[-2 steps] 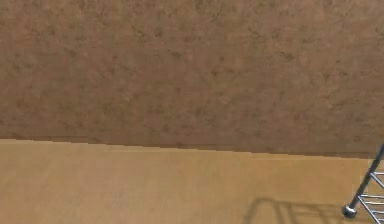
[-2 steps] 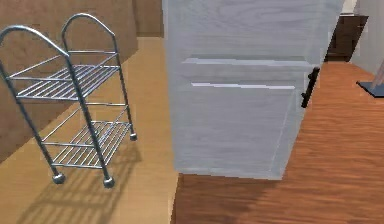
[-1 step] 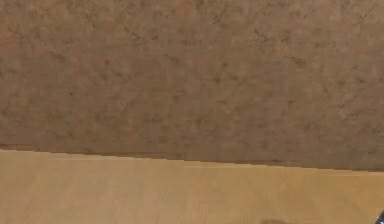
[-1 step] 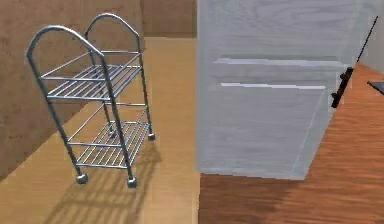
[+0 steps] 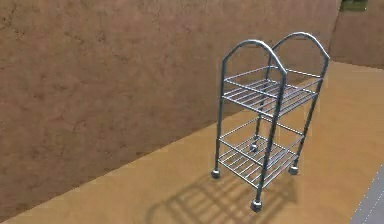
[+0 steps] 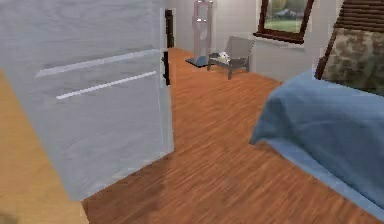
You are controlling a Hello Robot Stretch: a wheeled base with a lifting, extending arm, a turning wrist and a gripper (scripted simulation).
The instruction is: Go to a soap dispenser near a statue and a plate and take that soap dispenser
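A tall pale upright thing (image 6: 205,25) stands against the far wall in the arm side view; it is too small to tell what it is. Beside it, on the wooden floor, sits a small grey seat or low table (image 6: 232,56) with a dark flat thing (image 6: 200,61) in front of it.
A metal wire cart (image 5: 264,115) with two shelves stands on wheels on the tan floor, close to a rough brown wall (image 5: 100,80). In the arm side view a white door (image 6: 95,90) stands near on the left. A blue bed (image 6: 330,125) lies right, under a window (image 6: 285,18).
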